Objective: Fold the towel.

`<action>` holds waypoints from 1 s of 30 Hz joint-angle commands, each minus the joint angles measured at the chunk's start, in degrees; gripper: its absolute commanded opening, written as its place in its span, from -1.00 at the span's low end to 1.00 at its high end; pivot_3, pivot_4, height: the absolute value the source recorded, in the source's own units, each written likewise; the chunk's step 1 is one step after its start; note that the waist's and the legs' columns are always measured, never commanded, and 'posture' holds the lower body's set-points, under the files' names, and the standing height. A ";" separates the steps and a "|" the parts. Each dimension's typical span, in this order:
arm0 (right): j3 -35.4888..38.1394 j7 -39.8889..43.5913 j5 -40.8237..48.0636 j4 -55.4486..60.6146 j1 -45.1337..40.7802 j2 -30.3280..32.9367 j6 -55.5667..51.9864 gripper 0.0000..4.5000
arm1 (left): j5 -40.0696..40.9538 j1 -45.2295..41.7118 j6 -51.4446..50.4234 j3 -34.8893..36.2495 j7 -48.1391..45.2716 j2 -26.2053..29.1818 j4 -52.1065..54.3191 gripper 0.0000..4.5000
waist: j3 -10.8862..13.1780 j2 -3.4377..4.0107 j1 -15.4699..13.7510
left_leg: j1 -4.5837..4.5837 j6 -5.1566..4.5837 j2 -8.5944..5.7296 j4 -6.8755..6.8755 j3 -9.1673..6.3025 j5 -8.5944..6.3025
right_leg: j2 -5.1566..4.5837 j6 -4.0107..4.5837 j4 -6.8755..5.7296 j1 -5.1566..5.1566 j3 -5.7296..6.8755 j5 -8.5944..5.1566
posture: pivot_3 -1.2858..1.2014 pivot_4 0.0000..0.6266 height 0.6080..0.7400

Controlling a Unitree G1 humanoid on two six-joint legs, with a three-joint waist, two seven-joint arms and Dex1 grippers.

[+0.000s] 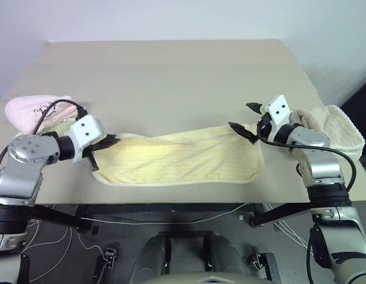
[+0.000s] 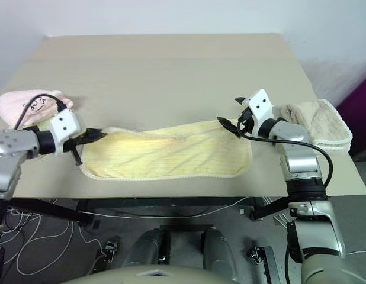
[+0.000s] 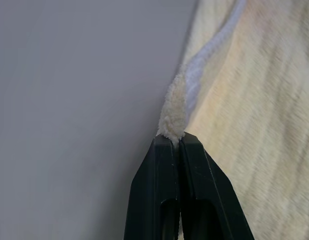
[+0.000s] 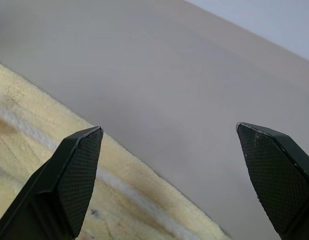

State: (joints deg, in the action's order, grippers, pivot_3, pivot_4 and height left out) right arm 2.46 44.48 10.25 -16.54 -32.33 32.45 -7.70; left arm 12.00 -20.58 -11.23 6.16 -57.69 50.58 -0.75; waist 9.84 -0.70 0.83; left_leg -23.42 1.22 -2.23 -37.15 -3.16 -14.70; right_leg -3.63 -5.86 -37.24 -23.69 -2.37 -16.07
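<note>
Towel (image 1: 183,158) long axis left-right.

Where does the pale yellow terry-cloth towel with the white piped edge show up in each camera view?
Left eye view: the pale yellow terry-cloth towel lies along the near table edge, centre.
Right eye view: the same strip, slightly left of centre.
Left wrist view: its piped corner is pinched in the left hand, cloth beyond it.
Right wrist view: its edge runs behind one finger of the open right hand.
Shared landmark: the white piping.

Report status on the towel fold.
Left gripper shut on pale yellow terry towel corner. Right gripper open over its far corner. Nothing in the way.
</note>
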 commanded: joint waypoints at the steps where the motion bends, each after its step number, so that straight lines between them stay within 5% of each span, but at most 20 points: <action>1: 1.23 -0.15 -0.18 -0.47 -1.53 0.81 2.63 1.00 | 3.95 -2.61 -1.88 4.71 2.48 -1.28 -0.70 -0.98 | 0.00 0.00 0.02 | 0.00 0.00 0.00 -0.01 0.00 0.00 | 0.00 0.00 -0.01 0.00 0.00 0.00 | 0.03 -0.52 1.00; 13: -4.75 4.06 -10.82 -14.48 -5.16 8.07 18.64 1.00 | 2.27 -2.08 -0.98 3.34 2.54 -0.96 -2.70 -0.98 | 0.00 0.00 0.09 | 0.00 0.00 -0.01 -0.01 0.03 0.00 | 0.01 0.00 0.00 -0.01 -0.01 0.00 | 0.03 -0.52 1.00; 30: -11.52 -2.70 -22.51 -43.02 -18.88 5.00 34.95 1.00 | 2.67 -0.11 -0.38 2.56 2.21 -1.30 -1.09 -0.98 | 0.00 0.00 0.37 | 0.00 0.02 0.00 0.01 0.04 0.01 | 0.01 0.00 -0.01 -0.04 -0.05 0.00 | 0.03 -0.52 1.00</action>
State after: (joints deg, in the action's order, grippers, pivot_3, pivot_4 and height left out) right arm -8.79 42.27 -11.41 -58.61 -49.14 37.40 25.48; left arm 14.25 -20.60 -12.16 7.54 -55.46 48.72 -3.88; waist 9.85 -0.70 1.20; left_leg -23.41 1.25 -2.22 -37.14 -3.11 -14.69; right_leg -3.62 -5.86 -37.26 -23.73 -2.41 -16.07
